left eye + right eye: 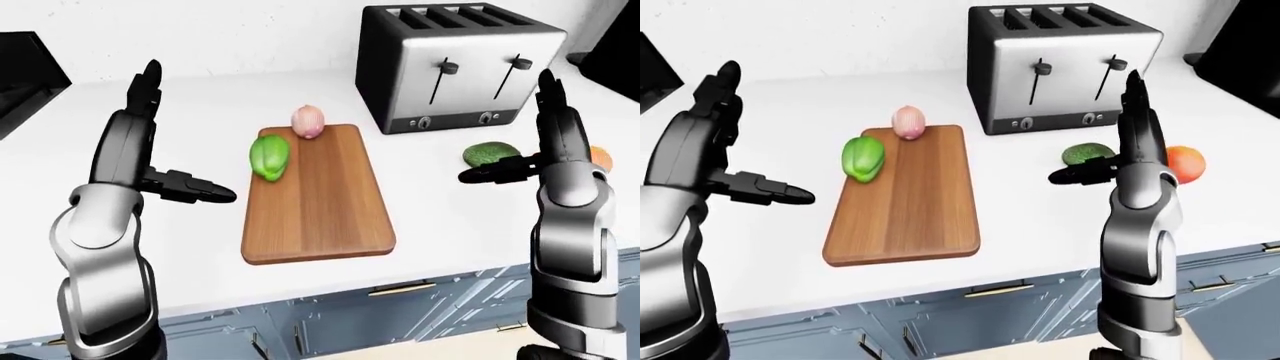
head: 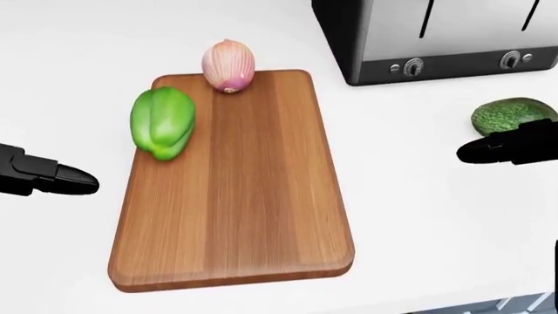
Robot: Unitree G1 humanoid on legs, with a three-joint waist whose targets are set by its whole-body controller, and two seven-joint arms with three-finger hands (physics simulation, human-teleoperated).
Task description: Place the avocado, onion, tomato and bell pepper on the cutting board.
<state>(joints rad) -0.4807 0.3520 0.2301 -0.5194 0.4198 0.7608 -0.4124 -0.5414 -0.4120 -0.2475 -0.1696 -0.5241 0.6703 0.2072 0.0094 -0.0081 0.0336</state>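
Note:
The wooden cutting board lies on the white counter. A green bell pepper rests on the board's left edge, and a pink onion sits at its top edge. The dark green avocado lies on the counter right of the board, below the toaster. The tomato is further right. My right hand stands open, fingers up, its thumb reaching just below the avocado and hiding its lower edge. My left hand is open and empty left of the board.
A black and steel toaster stands above and right of the board, close to the avocado. The counter's near edge runs below the board, with blue-grey cabinet fronts beneath. A dark object sits at the far left.

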